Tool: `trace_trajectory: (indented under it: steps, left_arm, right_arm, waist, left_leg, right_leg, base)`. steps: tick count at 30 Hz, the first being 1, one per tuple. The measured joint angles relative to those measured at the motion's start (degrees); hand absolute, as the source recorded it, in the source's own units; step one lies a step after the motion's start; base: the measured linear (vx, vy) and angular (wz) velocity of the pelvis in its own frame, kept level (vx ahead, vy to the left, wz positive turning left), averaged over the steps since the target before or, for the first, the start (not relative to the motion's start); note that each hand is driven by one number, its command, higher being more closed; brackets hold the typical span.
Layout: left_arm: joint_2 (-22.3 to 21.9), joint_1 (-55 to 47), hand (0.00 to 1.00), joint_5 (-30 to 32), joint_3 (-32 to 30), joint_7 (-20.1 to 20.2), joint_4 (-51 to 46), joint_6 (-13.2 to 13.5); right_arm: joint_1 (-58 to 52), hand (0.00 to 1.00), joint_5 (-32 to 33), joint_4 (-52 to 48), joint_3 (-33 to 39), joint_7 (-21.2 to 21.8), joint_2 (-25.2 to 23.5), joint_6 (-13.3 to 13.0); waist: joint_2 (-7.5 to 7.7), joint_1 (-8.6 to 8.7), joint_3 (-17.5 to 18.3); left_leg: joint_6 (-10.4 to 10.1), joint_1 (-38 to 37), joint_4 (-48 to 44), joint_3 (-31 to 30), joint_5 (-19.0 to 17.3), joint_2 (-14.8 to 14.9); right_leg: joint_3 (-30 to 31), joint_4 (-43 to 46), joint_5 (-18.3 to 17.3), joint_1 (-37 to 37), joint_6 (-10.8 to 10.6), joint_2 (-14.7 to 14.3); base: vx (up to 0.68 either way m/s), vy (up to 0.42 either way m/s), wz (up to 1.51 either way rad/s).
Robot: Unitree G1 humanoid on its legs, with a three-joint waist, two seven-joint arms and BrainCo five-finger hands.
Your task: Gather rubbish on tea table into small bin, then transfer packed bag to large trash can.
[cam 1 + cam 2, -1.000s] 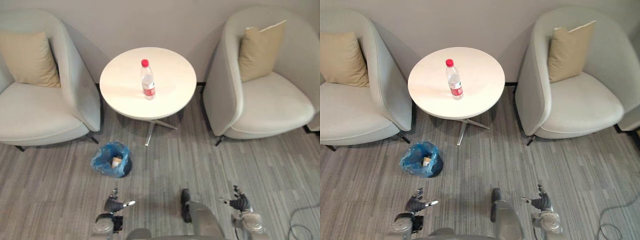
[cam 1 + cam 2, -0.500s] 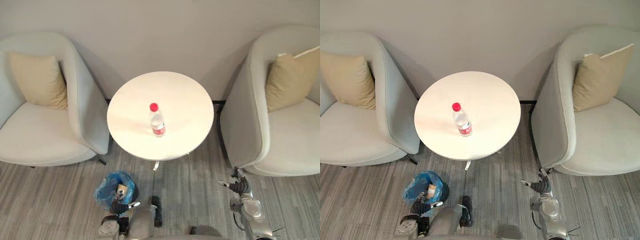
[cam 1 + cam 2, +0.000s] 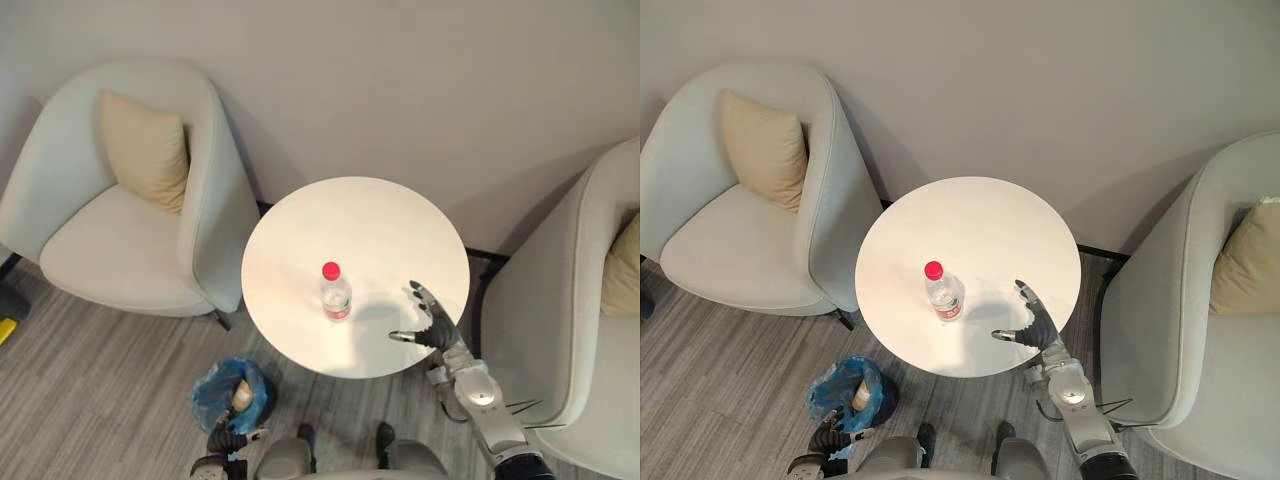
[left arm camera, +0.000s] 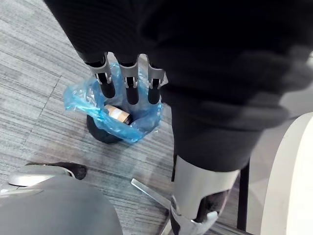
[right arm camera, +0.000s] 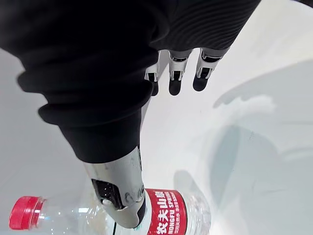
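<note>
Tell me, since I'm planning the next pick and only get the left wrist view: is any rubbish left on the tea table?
Observer: Yes. One clear plastic bottle with a red cap stands upright near the middle of the round white table.
Operator: Where is the right hand?
Observer: The right hand hovers over the table on the bottle's right, apart from it.
Operator: Is it ready to grasp?
Observer: Its fingers are straight and hold nothing.
</note>
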State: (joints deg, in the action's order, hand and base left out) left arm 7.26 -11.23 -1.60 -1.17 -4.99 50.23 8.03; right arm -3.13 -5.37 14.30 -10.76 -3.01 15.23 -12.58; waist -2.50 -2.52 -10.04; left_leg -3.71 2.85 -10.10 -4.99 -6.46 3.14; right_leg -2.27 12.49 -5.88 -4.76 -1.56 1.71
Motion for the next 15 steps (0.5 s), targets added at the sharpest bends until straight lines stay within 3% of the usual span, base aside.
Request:
trace_trajectory:
  steps: [4, 8, 13, 15]
  left_arm:
    - [-0.08, 0.04, 0.0, 0.02, 1.2, 0.03, 1.31, 0.19]
    - [-0.1, -0.01, 0.0, 0.02, 2.38, 0.02, 1.62, 0.16]
    - [-0.22, 0.93, 0.0, -0.01, 3.87, -0.05, 1.64, 0.51]
    - [-0.38, 1.48, 0.0, -0.05, 4.32, -0.08, 1.54, 0.96]
  right_arm:
    - [3.4, 0.0, -1.52, 3.55, -3.57, -0.52, -0.21, 0.01]
    - [6.71, 0.0, -1.97, 9.21, -3.86, -1.06, -1.46, 0.28]
    - [12.95, 0.0, -1.94, 13.24, -3.75, -4.36, -2.29, 0.74]
    - [17.15, 0.0, -1.9, 14.8, -3.41, -5.89, -2.94, 1.38]
  waist:
    - [-0.16, -0.21, 0.01]
    - [-0.95, -1.68, -0.37]
    - [-3.23, -1.78, -1.77]
    - [-4.31, -2.74, -2.53]
  left_leg:
    - [-0.47, -0.17, 2.35, -2.87, 2.18, -0.19]
    - [-0.32, 0.76, 3.96, -5.15, 4.2, -0.43]
    - [-0.82, 3.47, 5.32, -9.0, 6.36, -1.69]
    - [-0.85, 5.32, 5.73, -9.45, 7.33, -1.68]
  right_leg:
    - [-2.77, -3.05, 1.27, 1.9, 0.12, 0.31]
    - [-5.23, -5.41, 2.72, 2.6, 0.07, 0.68]
    - [-8.81, -5.51, 3.08, 1.33, -0.21, 1.44]
    - [-9.19, -4.85, 3.17, -0.95, -0.42, 1.47]
  base:
    - [-0.02, -0.03, 0.33]
    - [-0.06, 0.005, 0.37]
    - [-0.12, 0.013, 0.41]
    - [-0.11, -0.006, 0.1]
